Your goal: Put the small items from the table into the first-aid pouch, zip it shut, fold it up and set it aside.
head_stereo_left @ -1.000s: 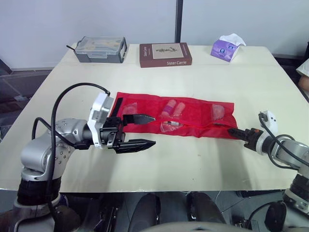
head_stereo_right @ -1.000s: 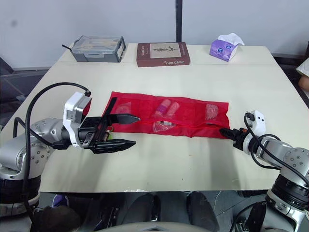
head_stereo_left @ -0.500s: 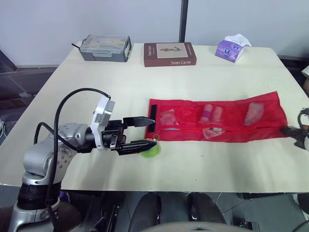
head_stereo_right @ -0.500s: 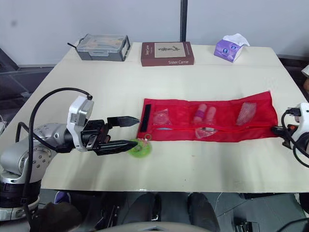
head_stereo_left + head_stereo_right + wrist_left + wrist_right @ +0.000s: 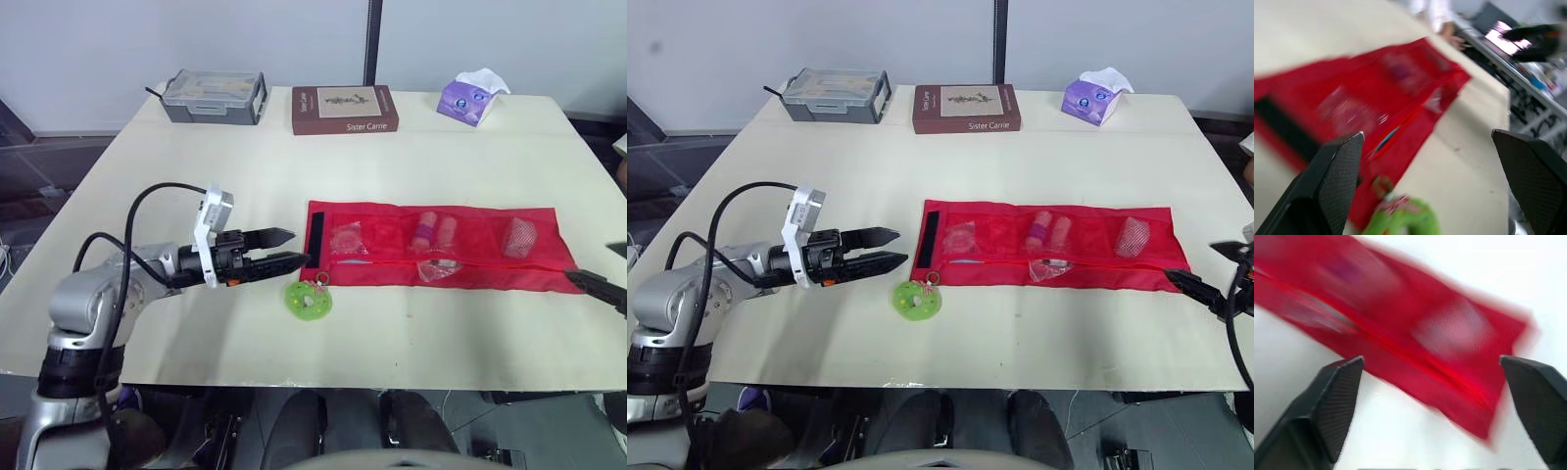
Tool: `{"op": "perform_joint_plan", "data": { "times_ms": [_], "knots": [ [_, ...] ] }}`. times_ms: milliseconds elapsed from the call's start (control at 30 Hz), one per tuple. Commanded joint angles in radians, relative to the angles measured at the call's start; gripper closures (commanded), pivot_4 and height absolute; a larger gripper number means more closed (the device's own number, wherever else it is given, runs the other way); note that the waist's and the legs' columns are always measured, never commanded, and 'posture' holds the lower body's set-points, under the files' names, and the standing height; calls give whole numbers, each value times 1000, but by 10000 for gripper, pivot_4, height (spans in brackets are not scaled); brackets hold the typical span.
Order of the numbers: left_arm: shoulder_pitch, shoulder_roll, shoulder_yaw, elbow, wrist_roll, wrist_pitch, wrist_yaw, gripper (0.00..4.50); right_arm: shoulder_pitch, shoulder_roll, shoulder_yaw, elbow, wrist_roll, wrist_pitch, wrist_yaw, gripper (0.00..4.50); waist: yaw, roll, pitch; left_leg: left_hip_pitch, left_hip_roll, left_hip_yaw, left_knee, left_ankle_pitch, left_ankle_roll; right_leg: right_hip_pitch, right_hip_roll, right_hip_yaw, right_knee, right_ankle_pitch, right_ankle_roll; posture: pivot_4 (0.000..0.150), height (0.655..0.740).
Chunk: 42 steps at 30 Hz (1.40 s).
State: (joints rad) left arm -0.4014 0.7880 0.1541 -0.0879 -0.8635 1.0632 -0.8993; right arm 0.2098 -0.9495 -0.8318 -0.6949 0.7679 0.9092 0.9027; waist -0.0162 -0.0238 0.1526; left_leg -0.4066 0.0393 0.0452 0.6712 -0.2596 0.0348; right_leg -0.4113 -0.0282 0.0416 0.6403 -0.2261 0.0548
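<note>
I see the bench (image 5: 196, 176) with the red first-aid pouch (image 5: 1087, 257) spread flat right of centre, long side across, small items showing through its mesh pockets. My left pincer (image 5: 297, 247) hovers low just off the pouch's left end, fingers parted and holding nothing. My right pincer (image 5: 1190, 262) sits at the pouch's near right corner, spread wide and empty. Along the far edge stand a brown book (image 5: 344, 109), a grey box (image 5: 214, 97) and a purple tissue pack (image 5: 467, 97). A small green round tag (image 5: 309, 300) lies just beside the pouch's near left corner, near my left pincer's tips.
</note>
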Motion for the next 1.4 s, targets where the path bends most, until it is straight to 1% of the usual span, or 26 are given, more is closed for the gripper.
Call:
{"op": "perform_joint_plan", "data": {
  "times_ms": [33, 67, 167, 233, 300, 400, 567, 667, 900, 967, 1033, 1100, 1133, 1167, 1200, 1233, 1267, 1400],
  "knots": [
    [-92, 7, -21, 115, 6, 204, 91, 0, -71, 18, 36, -188, 177, -55, -35, 271, -1, -4, 1, 3, 0, 0, 0, 0, 0, 2, 0, 0, 1, -2, -3, 1500, 7400],
    [-110, 1, -34, 133, 14, 234, 106, 0, -97, 21, 68, -212, 210, -60, -66, 271, -1, -5, 2, 4, 0, 1, 0, 0, 0, 2, 0, 1, 1, -2, -3, 1500, 7400],
    [-157, -49, -55, 201, 48, 282, 166, 0, -175, 22, 188, -271, 242, -94, -147, 271, 2, -6, 3, 4, 0, 2, -2, 0, 0, 2, -4, 1, 1, -2, -4, 1500, 7400],
    [-181, -95, -56, 245, 68, 301, 203, 0, -202, 15, 250, -286, 237, -107, -177, 271, 6, -7, 3, 2, -1, 2, -2, 0, 0, 1, -6, 1, 0, -2, -4, 1500, 7400],
    [-206, -151, -35, 291, 78, 318, 242, 0, -205, 4, 287, -293, 218, -117, -191, 271, 21, -8, 3, 0, -2, 1, -2, 0, 0, 0, -6, 0, 0, 0, -7, 1500, 7400],
    [-232, -233, 9, 350, 78, 336, 284, 0, -193, -2, 316, -298, 199, -133, -208, 271, 34, -7, 2, 0, -2, 0, -1, 0, 0, 0, -7, 0, 0, 0, -7, 1500, 7400],
    [-266, -347, 128, 398, 47, 405, 342, 0, -175, -11, 332, -315, 197, -147, -232, 271, 33, -7, 2, 0, -2, 0, 0, 0, 0, 1, -7, -1, 1, 0, -7, 1500, 7400],
    [-285, -391, 197, 438, 45, 429, 376, 0, -160, -15, 344, -323, 188, -152, -245, 271, 31, -7, 2, 0, -3, 0, 0, 0, 0, 1, -7, 0, 1, 0, -7, 1500, 7400],
    [-319, -449, 293, 488, 41, 458, 416, 0, -153, -13, 385, -330, 170, -164, -280, 271, 31, -8, 1, -1, -3, -1, 0, 0, 0, 1, -6, -1, 1, 0, -7, 1500, 7400],
    [-323, -451, 305, 516, 42, 445, 407, 5626, -163, -10, 406, -330, 165, -164, -297, 0, 30, -8, 1, -1, -3, -1, 0, 0, 0, 1, -6, -1, 1, 1, -6, 1500, 7400],
    [-330, -448, 313, 535, 40, 446, 401, 13457, -171, -11, 434, -328, 167, -157, -317, 0, 28, -8, 2, -1, -3, -1, 0, 0, 0, 1, -6, -1, 1, 2, -5, 1500, 7400],
    [-334, -439, 314, 544, 34, 451, 390, 22483, -194, -9, 494, -317, 173, -133, -348, 0, 28, -8, 2, -1, -3, -1, 0, 0, 0, 0, -6, -1, 1, 2, -5, 1500, 7400],
    [-335, -434, 311, 549, 33, 450, 384, 26160, -216, 0, 541, -305, 183, -111, -372, 0, 27, -8, 2, -1, -3, -1, 0, 0, 0, 0, -6, -1, 1, 2, -5, 1500, 7400],
    [-335, -432, 309, 553, 34, 449, 381, 31933, -233, 5, 574, -296, 193, -95, -391, 0, 26, -8, 2, -1, -3, -1, 0, 0, 0, 0, -6, -1, 1, 2, -5, 1500, 7400],
    [-337, -432, 308, 556, 35, 446, 378, 32730, -260, 20, 633, -276, 197, -58, -421, 0, 26, -8, 2, -1, -2, -1, 0, 0, 0, 0, -6, -1, 1, 1, -6, 1500, 7400],
    [-339, -433, 307, 558, 37, 443, 377, 39698, -289, 42, 695, -251, 204, -20, -452, 0, 25, -8, 1, -1, -2, -1, 0, 0, 0, 0, -6, -1, 1, 1, -8, 1500, 7400],
    [-344, -437, 310, 563, 39, 440, 381, 44258, -320, 76, 755, -217, 225, 29, -491, 0, 24, -9, 1, -1, -2, -1, 0, 0, 0, 0, -6, -1, 1, 1, -8, 1500, 7400],
    [-358, -460, 341, 553, 31, 456, 409, 44713, -423, 269, 941, -84, 224, 142, -616, 0, 23, -9, 1, -1, -2, -1, 0, 0, 0, 0, -6, -1, 2, 1, -8, 1500, 7400]
  ]
}}
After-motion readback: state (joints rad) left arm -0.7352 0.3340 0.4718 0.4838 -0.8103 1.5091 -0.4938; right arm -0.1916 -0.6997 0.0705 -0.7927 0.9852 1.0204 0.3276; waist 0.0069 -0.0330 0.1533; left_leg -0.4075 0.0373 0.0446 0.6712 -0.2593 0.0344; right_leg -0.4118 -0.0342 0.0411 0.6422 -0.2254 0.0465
